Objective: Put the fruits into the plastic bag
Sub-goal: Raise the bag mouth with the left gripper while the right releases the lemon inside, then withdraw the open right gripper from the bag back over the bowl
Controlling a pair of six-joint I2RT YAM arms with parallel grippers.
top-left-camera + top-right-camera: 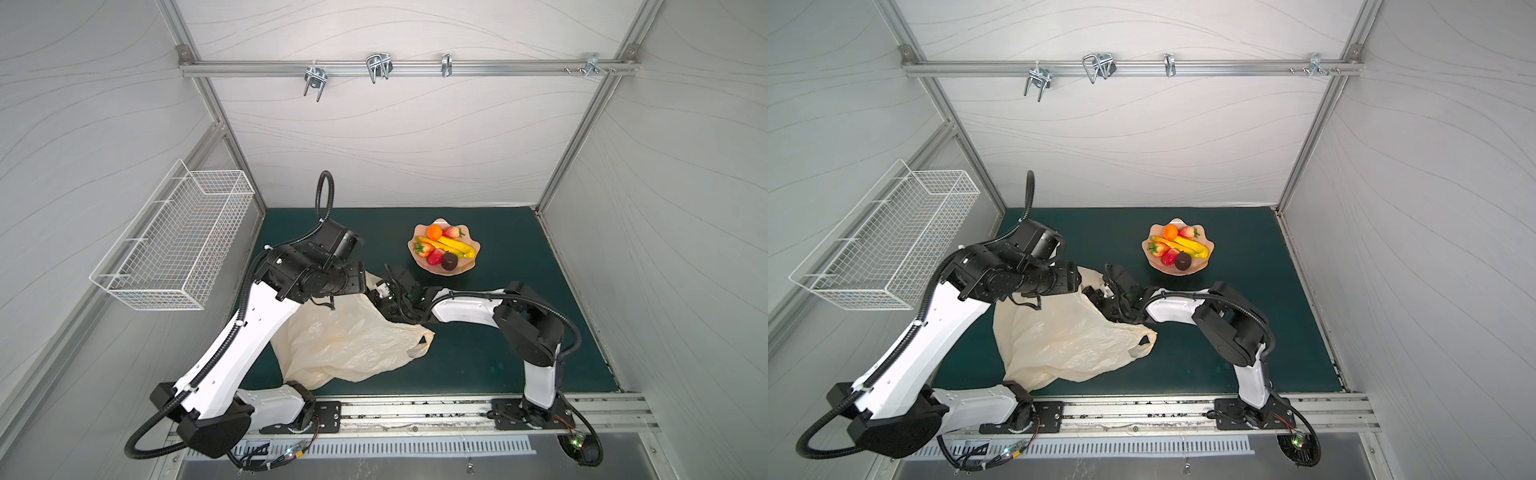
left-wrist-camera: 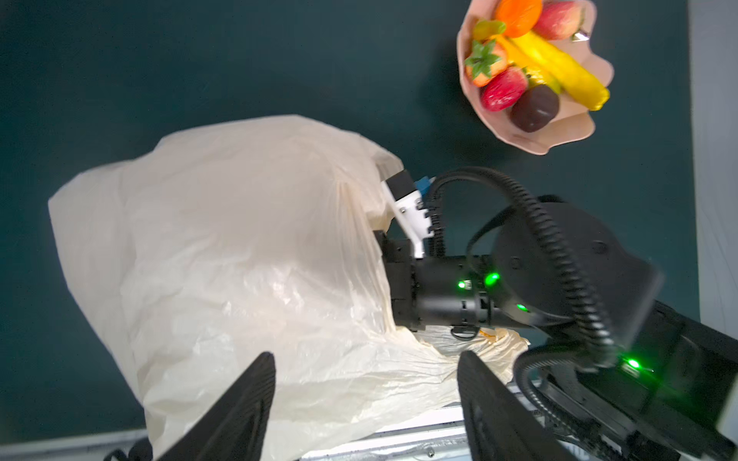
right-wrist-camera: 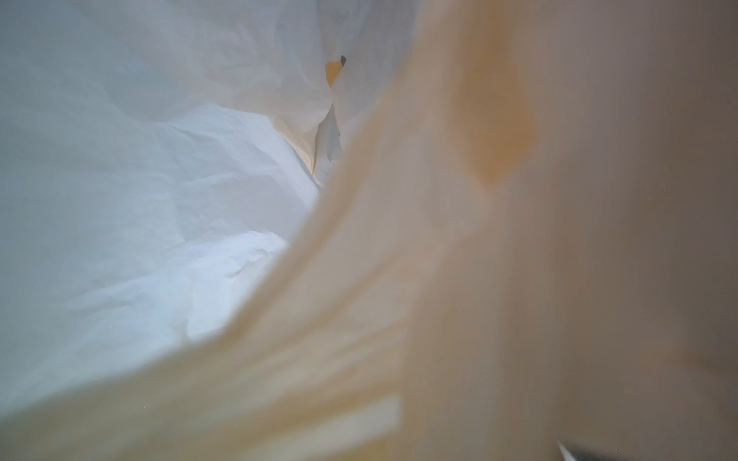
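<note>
Left wrist view: left claw [image 2: 365, 359] spread empty over the plastic bag [image 2: 239, 239], right claw buried inside it, state impossible to tell, as the bag-opening step appears underway; the fruits [image 2: 531, 68], in a pink bowl [image 2: 559, 139] near the bag, likely need its mouth held open next.

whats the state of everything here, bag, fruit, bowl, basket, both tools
plastic bag: lying crumpled, mouth open
fruits: piled in the bowl
yellow piece: in the bowl, in plain view
bowl: upright, full, apart from the bag
wire basket: hanging on the left wall, empty
left tool: open, over the bag, holding nothing
right tool: reaching inside the bag, open or closed impossible to tell
</note>
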